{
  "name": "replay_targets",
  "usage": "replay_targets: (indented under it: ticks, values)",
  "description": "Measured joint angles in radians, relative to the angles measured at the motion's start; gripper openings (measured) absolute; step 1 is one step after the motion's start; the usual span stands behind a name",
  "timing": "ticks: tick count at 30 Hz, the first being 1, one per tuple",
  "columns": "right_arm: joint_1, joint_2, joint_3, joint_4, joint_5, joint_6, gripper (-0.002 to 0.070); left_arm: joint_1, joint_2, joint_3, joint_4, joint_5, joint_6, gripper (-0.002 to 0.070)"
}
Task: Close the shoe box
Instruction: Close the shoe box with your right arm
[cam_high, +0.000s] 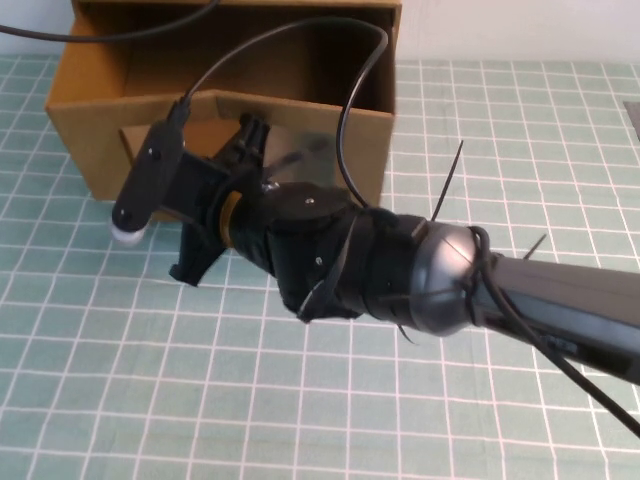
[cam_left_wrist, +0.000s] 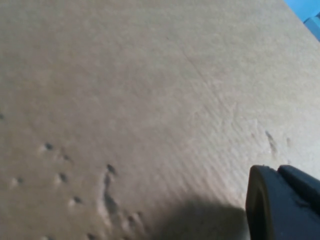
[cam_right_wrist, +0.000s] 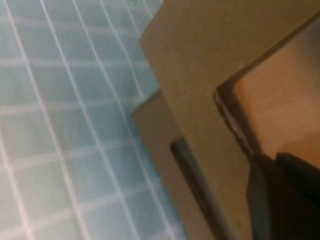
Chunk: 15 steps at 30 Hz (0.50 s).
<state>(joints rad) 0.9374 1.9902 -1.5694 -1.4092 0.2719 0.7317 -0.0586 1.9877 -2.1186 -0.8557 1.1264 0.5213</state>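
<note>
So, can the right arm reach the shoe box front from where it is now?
Probably yes: the right gripper is already at the shoe box front, nothing between. The left gripper is against cardboard.

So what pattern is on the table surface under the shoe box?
A pale green mat with a white square grid, clearest in the high view. The right gripper is at the shoe box.

Our right gripper (cam_high: 255, 135) crowds the shoe box (cam_high: 80, 120) front; our left gripper (cam_left_wrist: 280, 200) sits against cardboard. Beside the box, the mat (cam_high: 150, 400) lies open.
</note>
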Motion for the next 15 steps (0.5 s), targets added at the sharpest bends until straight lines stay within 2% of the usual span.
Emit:
replay_targets:
  ticks: [5,7,12,15]
  values:
    - [0.061,-0.052,0.041,0.436,0.230,-0.402,-0.0014,0.000,0.000,0.000,0.000,0.000,0.000,-0.0005]
    - [0.078,-0.055,0.045,0.557,0.331,-0.474,-0.0014,0.000,0.000,0.000,0.000,0.000,0.000,-0.0005]
    - [0.101,-0.055,0.052,0.664,0.383,-0.483,-0.0014,0.000,0.002,0.000,0.000,0.000,0.000,-0.0005]
    - [0.102,-0.053,0.052,0.550,0.341,-0.363,-0.0014,0.000,0.002,0.000,0.000,0.000,0.000,-0.0005]
